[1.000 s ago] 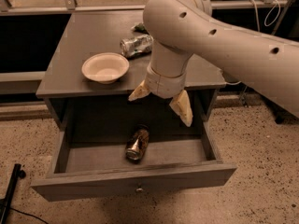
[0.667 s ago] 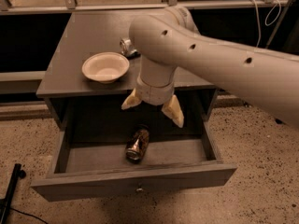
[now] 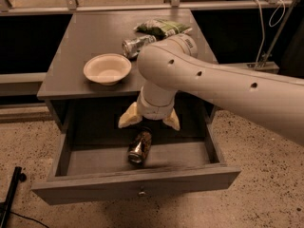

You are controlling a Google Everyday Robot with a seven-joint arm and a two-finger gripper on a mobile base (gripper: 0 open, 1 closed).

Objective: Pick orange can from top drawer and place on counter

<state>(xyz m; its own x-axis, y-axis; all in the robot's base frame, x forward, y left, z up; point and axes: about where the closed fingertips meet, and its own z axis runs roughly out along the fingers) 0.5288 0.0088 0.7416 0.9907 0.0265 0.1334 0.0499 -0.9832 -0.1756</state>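
The orange can (image 3: 139, 148) lies on its side in the open top drawer (image 3: 137, 182), its silver end toward the drawer front. My gripper (image 3: 149, 120) hangs over the drawer just behind and above the can, with its two cream fingers (image 3: 129, 118) spread wide apart and nothing between them. The white arm reaches in from the right and hides part of the counter (image 3: 90, 42) edge and the back of the drawer.
On the counter stand a white bowl (image 3: 108, 69), a silver-green can (image 3: 136, 45) lying on its side and a green snack bag (image 3: 163, 28). A black stand foot (image 3: 12, 189) lies on the speckled floor at the lower left.
The arm has swung left and lowered, bringing the gripper from the drawer's right side to just above the orange can. The can has not moved.
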